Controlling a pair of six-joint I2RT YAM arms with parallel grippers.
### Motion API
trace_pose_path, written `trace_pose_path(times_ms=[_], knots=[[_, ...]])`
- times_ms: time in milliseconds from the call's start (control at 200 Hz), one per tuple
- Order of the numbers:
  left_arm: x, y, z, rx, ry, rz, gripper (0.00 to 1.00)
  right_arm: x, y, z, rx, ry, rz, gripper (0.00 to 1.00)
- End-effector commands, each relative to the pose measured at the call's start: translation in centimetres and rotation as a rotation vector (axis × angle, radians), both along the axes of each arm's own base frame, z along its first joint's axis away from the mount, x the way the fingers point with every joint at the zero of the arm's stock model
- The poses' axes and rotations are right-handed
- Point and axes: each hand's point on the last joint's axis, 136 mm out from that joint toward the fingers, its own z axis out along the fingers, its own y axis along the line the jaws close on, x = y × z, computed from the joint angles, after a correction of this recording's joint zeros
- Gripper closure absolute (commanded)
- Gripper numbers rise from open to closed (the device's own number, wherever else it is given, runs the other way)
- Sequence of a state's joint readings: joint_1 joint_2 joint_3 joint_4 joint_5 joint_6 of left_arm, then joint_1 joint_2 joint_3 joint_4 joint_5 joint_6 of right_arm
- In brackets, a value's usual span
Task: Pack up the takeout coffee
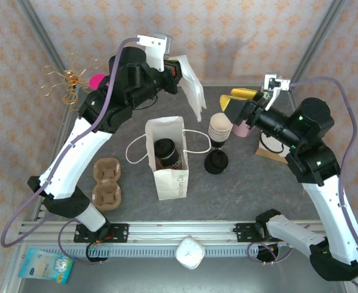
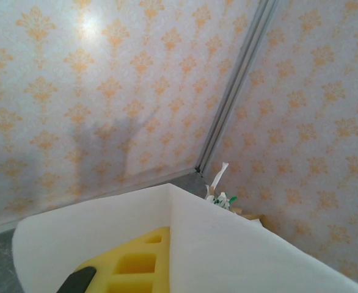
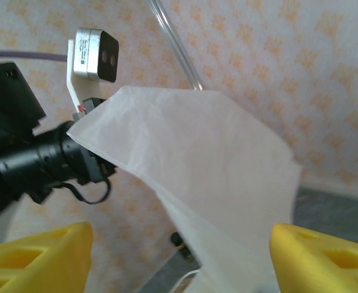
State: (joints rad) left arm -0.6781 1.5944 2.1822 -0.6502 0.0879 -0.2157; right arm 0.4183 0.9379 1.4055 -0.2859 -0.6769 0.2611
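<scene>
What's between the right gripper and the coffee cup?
The stack of lidless cups and the lid pile stand between the open right gripper and the coffee, which sits inside the white bag. White paper held by the left gripper hangs beside that path.

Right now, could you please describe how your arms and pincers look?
The left arm and right arm have white lower segments, black upper segments and trailing purple cables. Left pincer fingers and right pincer fingers are yellow, with hollow cells. Green lights dot the right arm.
</scene>
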Motion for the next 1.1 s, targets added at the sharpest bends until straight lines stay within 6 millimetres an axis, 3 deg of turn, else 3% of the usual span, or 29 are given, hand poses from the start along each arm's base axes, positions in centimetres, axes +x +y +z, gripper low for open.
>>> trace_pose_path(times_ms=[0,175,370,480,601,646,761,856,911,946,1021,1096], knots=[[-0.1,0.4,-1.7,0.079,0.054,0.010,1.00,1.5,0.3,-1.8,-0.165,-0.199,-0.049,0.21],[0.1,0.8,-2.0,0.095,0.075,0.032,1.00,0.6,2.7,-1.7,-0.248,-0.452,0.015,0.15],[0.5,0.6,-2.2,0.082,0.088,0.039,1.00,0.7,6.1,-3.6,-0.366,-0.558,0.082,0.10],[0.4,0.3,-2.2,0.076,0.092,0.023,1.00,3.2,6.2,-4.1,-0.459,-0.572,-0.046,0.09],[0.5,0.6,-2.3,0.081,0.094,0.040,1.00,4.6,6.2,-4.2,-0.502,-0.604,-0.099,0.10],[0.6,0.7,-2.5,0.083,0.099,0.049,1.00,4.8,6.6,-4.4,-0.521,-0.605,-0.086,0.17],[0.7,0.8,-2.6,0.079,0.109,0.062,1.00,5.8,7.4,-4.7,-0.548,-0.595,-0.089,0.50],[0.9,0.9,-3.1,0.088,0.123,0.075,1.00,6.1,7.4,-3.9,-0.516,-0.593,-0.109,0.81],[0.9,1.1,-3.2,0.089,0.126,0.082,1.00,6.3,7.3,-3.6,-0.499,-0.578,-0.128,0.94],[0.9,1.2,-3.2,0.091,0.124,0.090,1.00,6.6,6.9,-3.4,-0.489,-0.560,-0.153,1.00],[0.9,1.9,-2.9,0.098,0.115,0.114,1.00,7.6,5.9,-3.2,-0.478,-0.511,-0.230,1.00],[0.6,2.4,-2.8,0.103,0.114,0.123,0.94,8.3,4.8,-3.1,-0.466,-0.458,-0.300,1.00]])
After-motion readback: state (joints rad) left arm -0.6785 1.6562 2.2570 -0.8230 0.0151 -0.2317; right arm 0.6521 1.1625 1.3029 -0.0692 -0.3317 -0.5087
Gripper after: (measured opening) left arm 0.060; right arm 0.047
